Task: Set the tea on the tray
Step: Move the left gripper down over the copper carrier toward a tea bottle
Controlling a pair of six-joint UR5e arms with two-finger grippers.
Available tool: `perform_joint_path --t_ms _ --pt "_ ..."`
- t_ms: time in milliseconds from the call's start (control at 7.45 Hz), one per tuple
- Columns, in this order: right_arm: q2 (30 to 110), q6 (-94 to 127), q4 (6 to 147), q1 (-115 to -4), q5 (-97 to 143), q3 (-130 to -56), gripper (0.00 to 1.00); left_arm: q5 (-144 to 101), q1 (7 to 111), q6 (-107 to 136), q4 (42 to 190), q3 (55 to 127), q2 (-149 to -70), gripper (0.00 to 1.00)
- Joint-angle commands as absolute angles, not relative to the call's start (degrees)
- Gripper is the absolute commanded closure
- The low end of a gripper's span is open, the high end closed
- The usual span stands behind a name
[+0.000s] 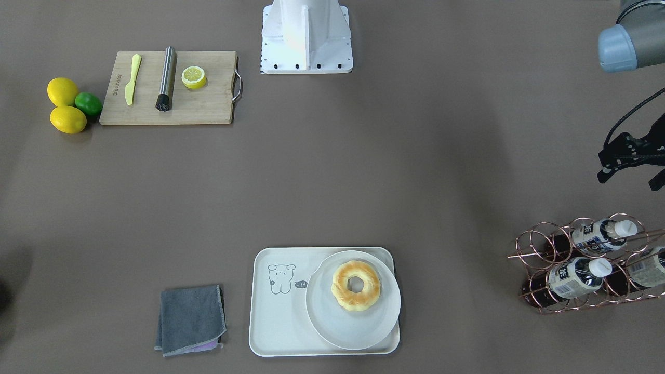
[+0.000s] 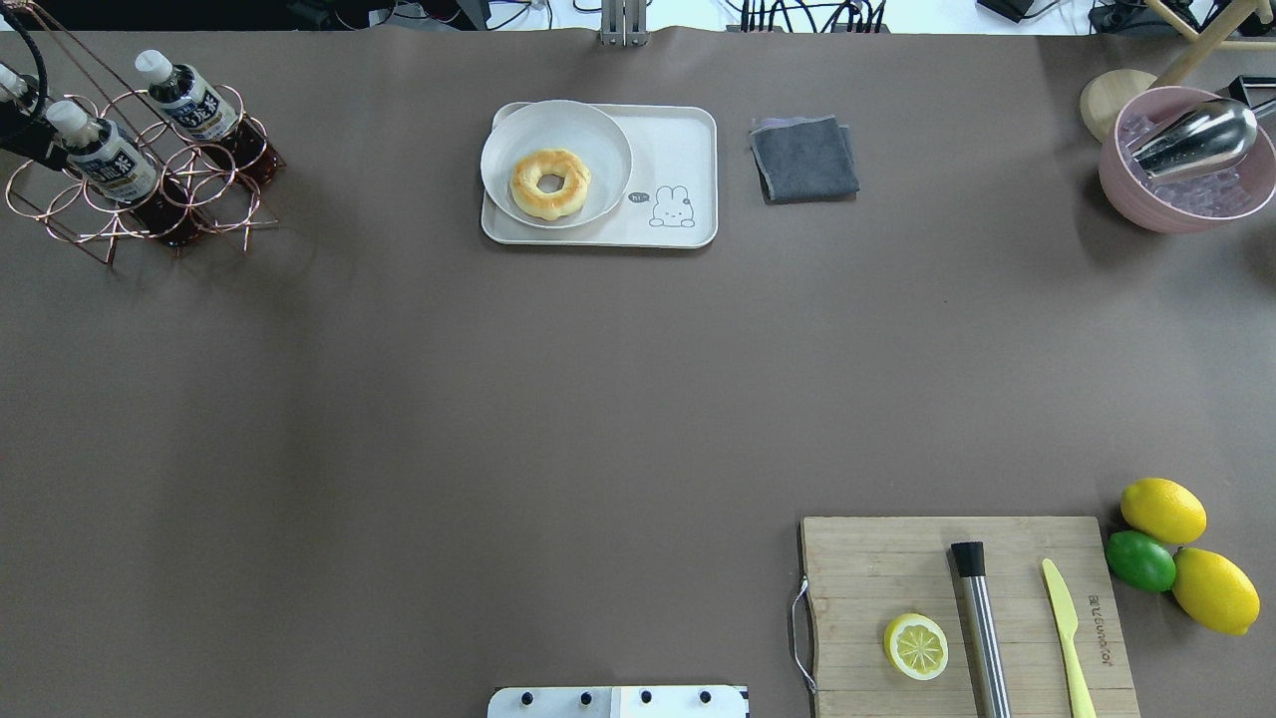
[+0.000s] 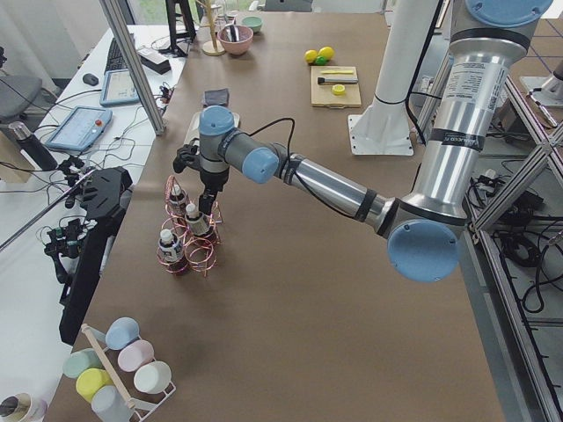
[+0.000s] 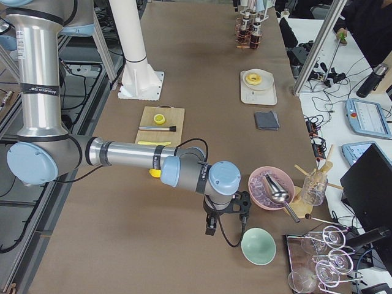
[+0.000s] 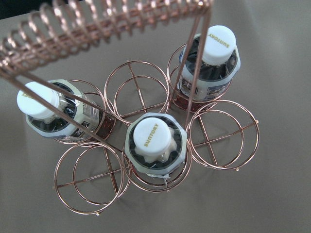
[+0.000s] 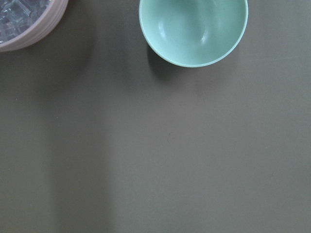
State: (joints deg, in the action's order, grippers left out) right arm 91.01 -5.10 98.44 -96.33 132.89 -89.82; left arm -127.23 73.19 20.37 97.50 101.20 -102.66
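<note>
Three tea bottles stand in a copper wire rack (image 1: 540,259) at the table's far left. The left wrist view looks straight down on them: one tea bottle (image 5: 151,141) in the middle, one (image 5: 211,48) at the upper right, one (image 5: 39,102) at the left. My left gripper (image 1: 629,179) hovers above the rack, jaws apart and empty; it also shows in the exterior left view (image 3: 207,189). The cream tray (image 1: 280,322) with the drawn bear holds a white plate (image 1: 322,311) with a doughnut (image 1: 356,285). My right gripper (image 4: 225,225) hangs over bare table; it is open and empty.
A grey cloth (image 1: 191,319) lies beside the tray. A cutting board (image 1: 208,109) carries a knife, a metal muddler and half a lemon, with lemons and a lime beside it. A pink ice bowl (image 2: 1186,204) and a mint bowl (image 6: 193,29) sit near my right gripper.
</note>
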Motion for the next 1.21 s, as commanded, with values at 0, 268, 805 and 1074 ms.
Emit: perform_joint_path --t_ms 0,268,805,1074 --pt "90.97 -5.1 98.44 -96.33 132.89 -89.82 0.0 -125.52 73.39 20.04 96.76 100.46 -103.98 0.02" --pt "91.05 -5.1 98.44 -96.33 132.89 -89.82 0.0 -122.88 73.74 21.09 103.23 97.76 -103.45 0.02" --pt "91.05 -5.1 98.44 -96.33 132.89 -89.65 0.0 -122.87 73.39 34.05 109.6 93.16 -104.94 0.02" --pt "91.05 -5.18 98.44 -96.33 132.8 -89.65 0.0 -122.78 72.78 38.05 109.6 92.99 -105.12 0.02"
